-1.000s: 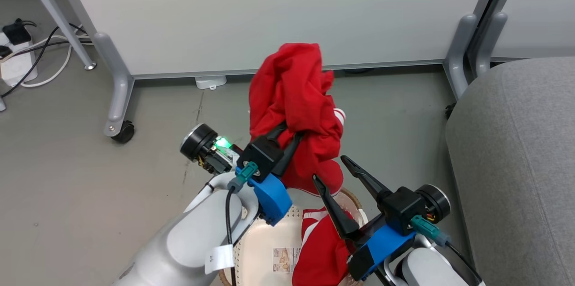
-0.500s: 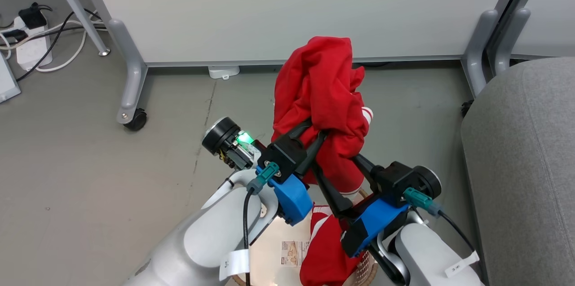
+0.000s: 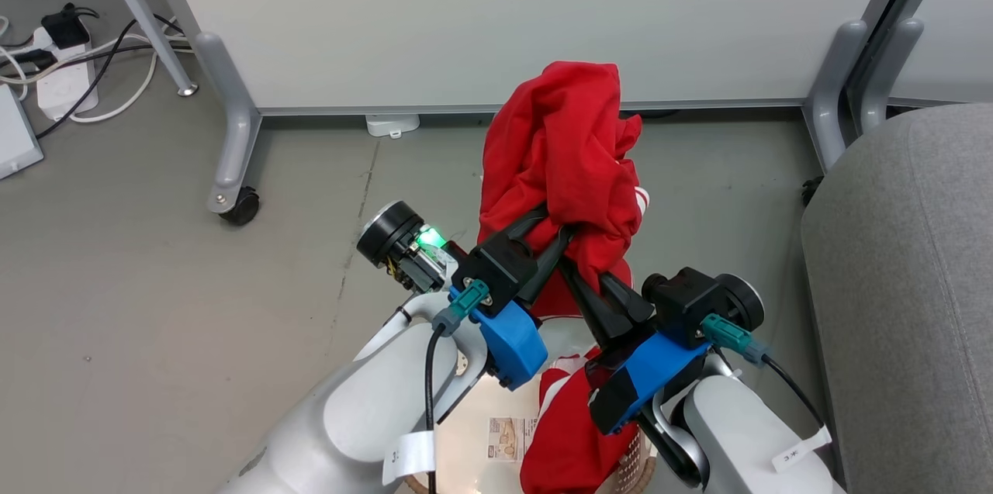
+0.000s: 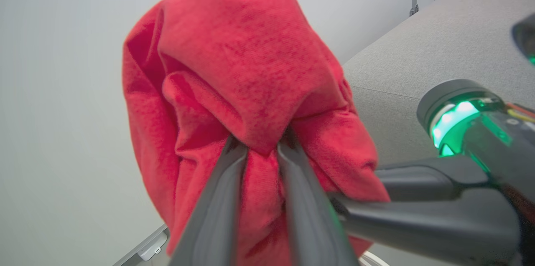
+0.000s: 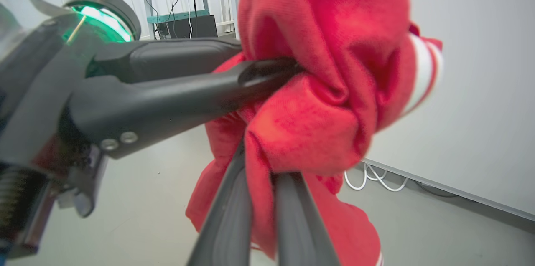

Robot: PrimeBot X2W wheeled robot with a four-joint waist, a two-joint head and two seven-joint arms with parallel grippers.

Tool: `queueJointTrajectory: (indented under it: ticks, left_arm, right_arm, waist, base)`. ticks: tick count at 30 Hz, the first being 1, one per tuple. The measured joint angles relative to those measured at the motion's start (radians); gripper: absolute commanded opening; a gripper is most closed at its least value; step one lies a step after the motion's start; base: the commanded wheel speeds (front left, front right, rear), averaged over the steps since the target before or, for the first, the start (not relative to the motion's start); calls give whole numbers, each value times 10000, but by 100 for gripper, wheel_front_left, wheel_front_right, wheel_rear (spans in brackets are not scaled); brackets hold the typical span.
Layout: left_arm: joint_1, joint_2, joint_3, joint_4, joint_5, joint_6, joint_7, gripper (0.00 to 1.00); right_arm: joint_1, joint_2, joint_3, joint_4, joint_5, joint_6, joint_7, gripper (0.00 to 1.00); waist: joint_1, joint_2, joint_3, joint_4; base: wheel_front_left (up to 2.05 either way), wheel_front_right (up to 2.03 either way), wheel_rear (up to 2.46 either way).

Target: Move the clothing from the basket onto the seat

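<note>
Right forearm tag point(image 3: 799, 457) unreadable, paper label point(image 3: 510, 438) in basket point(image 3: 485, 405) illegible

The left gripper point(image 4: 259, 147) held its two fingers pinched close on a fold of the red garment point(image 4: 234, 69), which bunched above them and drooped down both sides. From the right, the right gripper point(image 4: 368, 195) pressed into the cloth's lower edge, a green light point(image 4: 451, 122) glowing on its wrist. Behind lay the grey seat point(image 4: 439, 49) and a white panel point(image 4: 62, 90).
</note>
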Motion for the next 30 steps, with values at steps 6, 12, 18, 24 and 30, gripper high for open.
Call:
queueJointTrajectory:
  ticks: [6,12,18,24,30]
  left_arm:
    - [1,-10,52,38,35,-65,0,0]
    - [1,-25,104,73,79,-92,0,0]
    - [10,-38,171,157,84,-109,-12,100]
    - [12,-48,219,157,134,-105,-12,100]
    - [17,-46,270,144,209,-104,-10,100]
  right_arm:
    - [8,0,-4,-13,-44,0,0,0]
    - [11,0,-21,-23,-56,0,0,0]
    - [12,2,-27,-50,-56,0,2,0]
    - [12,0,-79,-67,-56,-2,0,0]
    - [13,0,-148,-61,-71,0,0,0]
  waist:
    - [0,0,-2,-16]
    - [0,0,8,-14]
    - [0,0,35,-27]
    - [0,0,69,-41]
    - [0,0,121,-45]
  base:
    - [0,0,0]
    - [0,0,0]
    - [0,0,0]
    - [0,0,0]
    - [0,0,0]
